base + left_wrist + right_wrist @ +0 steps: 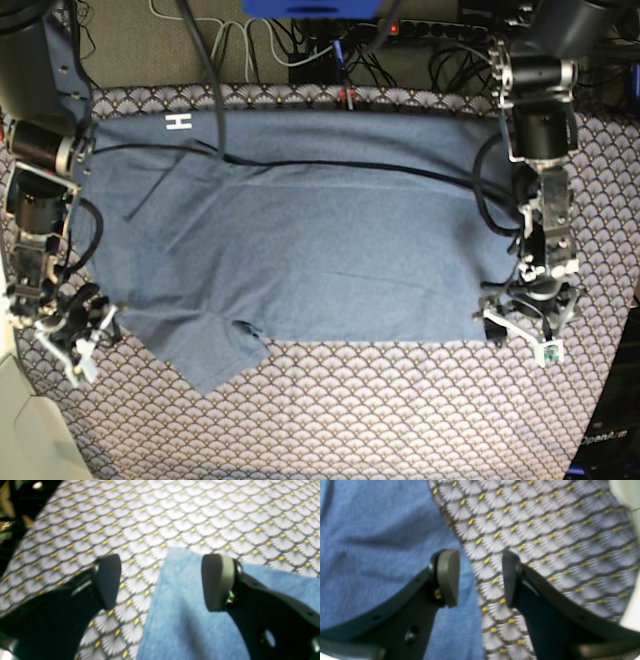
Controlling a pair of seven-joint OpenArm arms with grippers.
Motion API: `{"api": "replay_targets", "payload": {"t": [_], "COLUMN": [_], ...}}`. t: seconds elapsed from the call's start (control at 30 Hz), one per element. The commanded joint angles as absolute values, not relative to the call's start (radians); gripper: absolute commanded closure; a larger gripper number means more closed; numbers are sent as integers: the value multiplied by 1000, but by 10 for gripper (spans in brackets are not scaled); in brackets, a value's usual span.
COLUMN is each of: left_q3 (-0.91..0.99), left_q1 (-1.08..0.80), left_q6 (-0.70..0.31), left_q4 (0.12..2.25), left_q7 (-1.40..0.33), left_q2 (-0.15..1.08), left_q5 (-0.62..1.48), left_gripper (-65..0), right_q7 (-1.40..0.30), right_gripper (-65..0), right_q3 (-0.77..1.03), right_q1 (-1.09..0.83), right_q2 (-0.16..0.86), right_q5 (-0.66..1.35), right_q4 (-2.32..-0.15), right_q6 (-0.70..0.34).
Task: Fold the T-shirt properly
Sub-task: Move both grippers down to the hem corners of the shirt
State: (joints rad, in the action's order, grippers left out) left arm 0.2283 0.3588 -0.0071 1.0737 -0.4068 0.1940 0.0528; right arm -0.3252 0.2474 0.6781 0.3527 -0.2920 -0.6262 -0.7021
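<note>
The left gripper point(161, 582) is seen with its jaws spread wide and nothing between them; it is positioned above a corner of the slate-blue heathered cotton T-shirt point(200, 610), one pad over the fabric and the other over the white scallop-patterned tablecloth with yellow dots point(175, 512). The right gripper point(480, 578) is likewise held apart and empty, straddling the shirt's edge, with one finger over fabric and one over the cloth. In the base view, the T-shirt point(300, 240) is spread flat across the far half of the table, reaching nearly from the left edge to the right edge. A white letter H point(178, 122) is exposed at its far-left corner. A black cable point(330, 165) is draped across the upper part of the shirt.
</note>
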Motion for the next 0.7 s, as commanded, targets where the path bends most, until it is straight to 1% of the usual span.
{"api": "replay_targets", "payload": {"t": [0.0, 0.27, 0.37, 0.67], "left_q3": [231, 231, 231, 231], "left_q1": [384, 384, 384, 369], "left_q6": [-5, -5, -5, -5], "left_q4": [1084, 1087, 1087, 1087], "left_q7": [-386, -386, -386, -386], "left_q2": [202, 202, 205, 202], "left_q5": [53, 54, 54, 54], "left_gripper": [-488, -488, -488, -487], "right_q7": [-288, -234, -206, -191], "right_gripper": [-289, -289, -289, -289], "right_q3": [249, 252, 252, 255], "right_q1": [708, 685, 662, 651], "right_q2": [369, 367, 371, 374], "right_q5": [-282, -278, -278, -278], "right_q4": [-619, -590, -590, -550], "right_q6": [-698, -698, -648, -642]}}
